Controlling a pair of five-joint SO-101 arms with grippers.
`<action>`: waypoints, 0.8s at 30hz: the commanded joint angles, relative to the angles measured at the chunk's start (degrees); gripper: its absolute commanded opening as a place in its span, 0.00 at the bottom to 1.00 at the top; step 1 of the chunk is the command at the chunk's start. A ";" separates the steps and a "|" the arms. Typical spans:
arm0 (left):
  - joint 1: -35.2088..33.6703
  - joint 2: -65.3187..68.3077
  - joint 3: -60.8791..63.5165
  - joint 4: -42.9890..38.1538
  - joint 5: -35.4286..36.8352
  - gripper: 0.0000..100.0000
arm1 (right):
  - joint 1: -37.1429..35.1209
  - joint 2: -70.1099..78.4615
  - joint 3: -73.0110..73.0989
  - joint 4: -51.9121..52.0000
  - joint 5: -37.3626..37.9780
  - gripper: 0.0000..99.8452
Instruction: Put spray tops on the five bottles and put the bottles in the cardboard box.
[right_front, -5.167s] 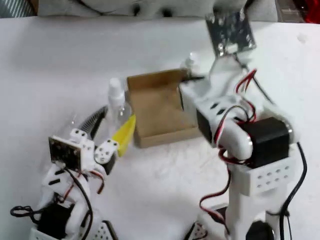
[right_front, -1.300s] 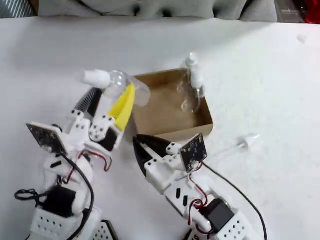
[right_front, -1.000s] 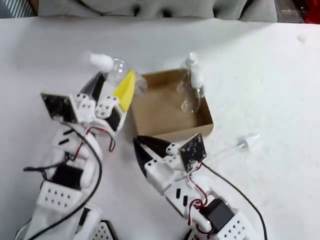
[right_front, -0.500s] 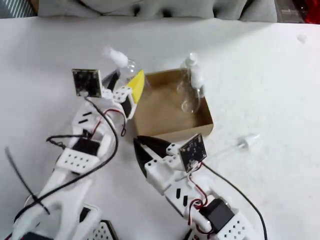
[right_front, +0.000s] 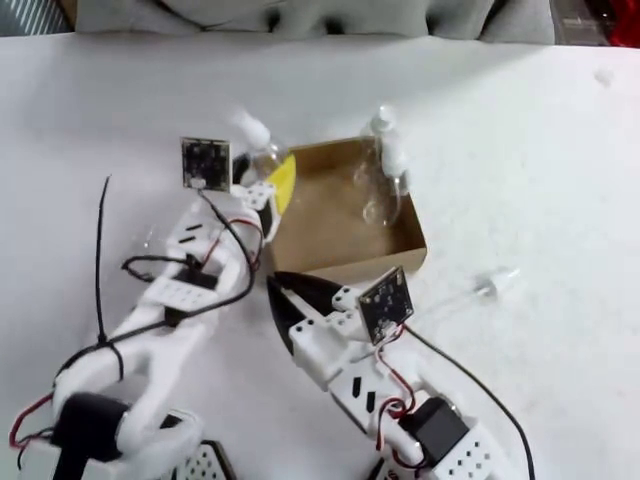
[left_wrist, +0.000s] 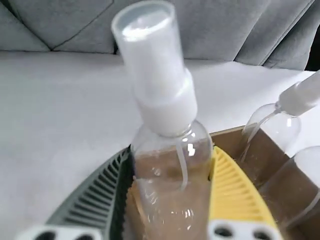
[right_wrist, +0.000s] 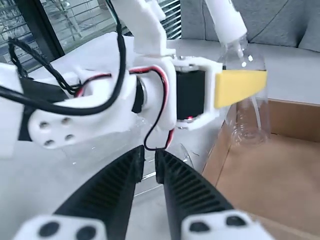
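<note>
A clear bottle (right_front: 262, 152) with a white spray top (right_front: 248, 126) hangs upright over the left rim of the cardboard box (right_front: 320, 215), and my left gripper (right_front: 266, 172) is shut on it. In the left wrist view the bottle (left_wrist: 170, 165) sits between the grey finger (left_wrist: 95, 200) and the yellow finger (left_wrist: 235, 195). Two topped bottles (right_front: 385, 180) stand in the box's far right corner. My right gripper (right_front: 287, 298) rests shut by the box's front left corner, holding nothing; its black fingers (right_wrist: 120, 185) point at the left arm.
One loose spray top (right_front: 495, 283) lies on the white table to the right of the box. The right arm's body (right_front: 400, 400) takes up the near middle, and the left arm (right_front: 170, 300) stretches from the near left corner.
The left arm has carried the bottle away from me and to the right, from beside the box to its left rim, turning it more upright. The right arm has pulled back from over the box.
</note>
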 joint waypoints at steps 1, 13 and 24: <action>-0.66 1.89 -4.04 -3.43 -0.70 0.05 | 0.57 0.40 -0.88 0.22 0.00 0.01; -2.24 12.44 -11.96 -3.43 -0.70 0.05 | 0.57 0.40 -0.88 0.22 0.00 0.01; -2.15 18.59 -13.54 -8.18 -0.79 0.05 | 0.57 0.40 -0.88 0.22 0.00 0.01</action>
